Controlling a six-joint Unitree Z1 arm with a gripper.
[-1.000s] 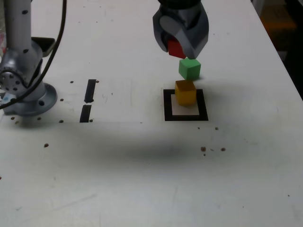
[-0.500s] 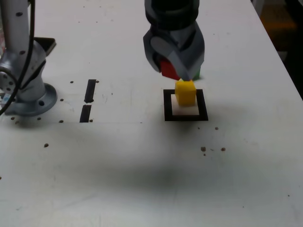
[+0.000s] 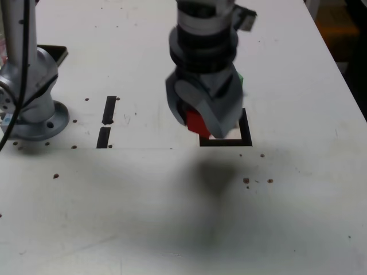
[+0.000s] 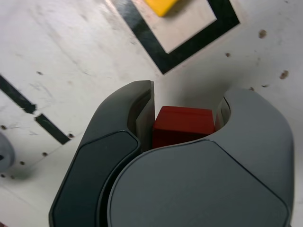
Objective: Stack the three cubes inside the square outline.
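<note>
Yellow cube (image 4: 162,4) inside sq. outline (image 4: 165,62), w/ bare white room beside it. Gripper (image 4: 186,111) pinching red cube (image 4: 183,124), above table (image 3: 143,217), near outline's edge.

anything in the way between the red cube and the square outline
The red cube is between the jaws of the gripper, above the table. Nothing visible stands between it and the square outline. Inside the outline, though, sits the yellow cube, which would probably be in the way of setting red flat there, unless it goes on top.
</note>
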